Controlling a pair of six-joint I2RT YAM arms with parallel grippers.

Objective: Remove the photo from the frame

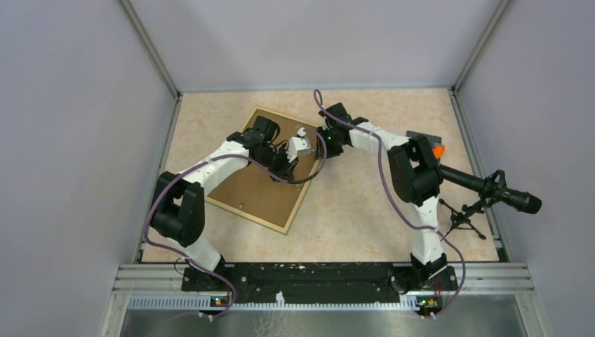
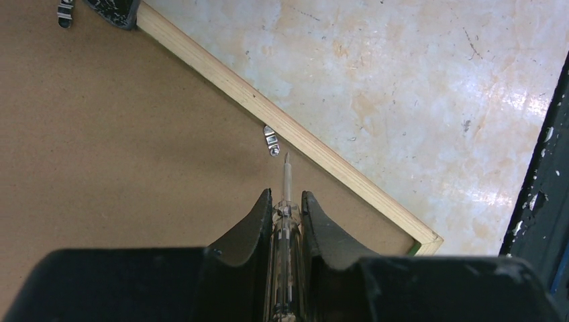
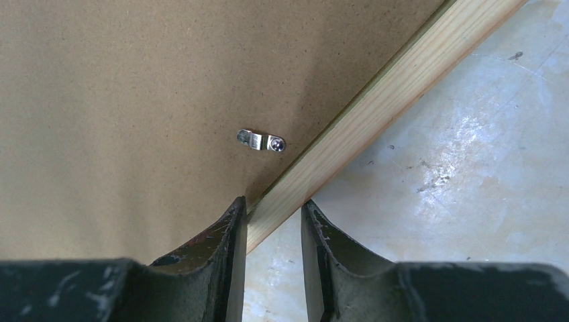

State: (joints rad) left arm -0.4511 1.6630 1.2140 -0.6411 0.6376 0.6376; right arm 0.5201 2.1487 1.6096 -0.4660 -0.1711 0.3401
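Top external: frame [image 1: 245, 189] lies back-up, long axis far-right to near-left (askew); left fingers [image 2: 248, 228] clamp a screwdriver [image 2: 286, 235], right fingers [image 3: 215, 255] pinch its edge.

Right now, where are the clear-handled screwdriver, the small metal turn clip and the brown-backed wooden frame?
clear-handled screwdriver [image 2: 287, 180], left wrist view, metal shaft.
small metal turn clip [image 2: 270, 141], left wrist view, its middle.
brown-backed wooden frame [image 3: 382, 97], right wrist view, pale rail.
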